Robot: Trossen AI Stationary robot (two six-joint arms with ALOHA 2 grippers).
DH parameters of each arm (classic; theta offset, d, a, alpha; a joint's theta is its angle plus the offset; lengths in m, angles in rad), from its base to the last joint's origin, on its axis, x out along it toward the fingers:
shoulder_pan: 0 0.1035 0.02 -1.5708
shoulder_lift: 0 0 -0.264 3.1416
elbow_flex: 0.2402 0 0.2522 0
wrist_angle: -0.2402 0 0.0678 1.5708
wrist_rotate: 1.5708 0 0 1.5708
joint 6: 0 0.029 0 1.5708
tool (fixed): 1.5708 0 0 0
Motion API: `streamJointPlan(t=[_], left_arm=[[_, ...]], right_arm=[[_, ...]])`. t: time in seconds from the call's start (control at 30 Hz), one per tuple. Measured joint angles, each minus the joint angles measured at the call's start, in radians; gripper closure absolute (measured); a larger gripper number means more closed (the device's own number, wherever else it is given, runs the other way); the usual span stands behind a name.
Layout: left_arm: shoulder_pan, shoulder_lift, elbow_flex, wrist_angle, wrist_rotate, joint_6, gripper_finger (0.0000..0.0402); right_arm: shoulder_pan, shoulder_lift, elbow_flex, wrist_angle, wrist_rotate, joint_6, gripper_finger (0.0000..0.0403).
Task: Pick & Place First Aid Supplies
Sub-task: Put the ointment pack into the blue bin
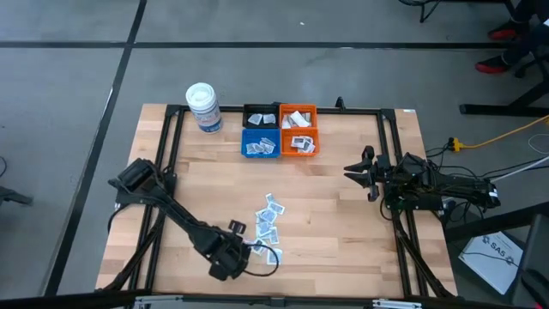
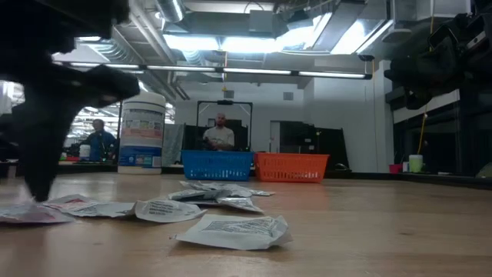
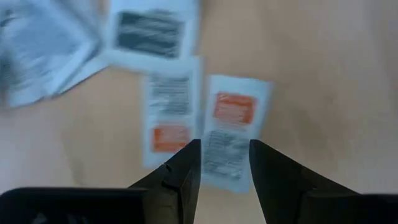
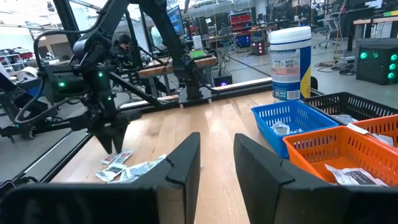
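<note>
Where left pincer (image 3: 224,163) gapes, sachet (image 3: 231,130) between

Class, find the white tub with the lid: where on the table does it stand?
In the high view the white tub stands at the table's far left corner, just left of the black bin.

Sheet (image 1: 493,250) on floor: "SAS"
Sachets (image 3: 231,134): print too blurred to read
Tub (image 4: 288,61) label: unreadable

Table (image 1: 343,197): pale wood planks, smooth matt. Sachets (image 1: 268,221): crinkled white paper or foil. Bins (image 4: 339,146): plastic mesh. Tub (image 1: 203,107): glossy white plastic.
</note>
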Motion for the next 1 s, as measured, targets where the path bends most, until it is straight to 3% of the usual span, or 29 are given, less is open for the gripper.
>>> streamJointPlan(t=[0.23,0.47,0.67,0.8,1.0], left_arm=[[-0.051,0.015,-0.003,0.044,0.045,0.15,0.0272],[-0.039,0.017,-0.005,0.052,0.069,0.143,0.0272],[-0.037,0.025,-0.005,0.054,0.07,0.041,0.0276],[-0.039,0.027,-0.005,0.067,0.048,-0.033,0.0307],[-0.038,0.03,-0.006,0.105,0.033,-0.108,0.0387]], right_arm=[[0.0,0.0,0.0,0.0,0.0,0.0,0.0303],[0.0,0.0,0.0,0.0,0.0,0.0,0.0303],[0.0,0.0,0.0,0.0,0.0,0.0,0.0303],[0.0,0.0,0.0,0.0,0.0,0.0,0.0303],[0.0,0.0,0.0,0.0,0.0,0.0,0.0303]])
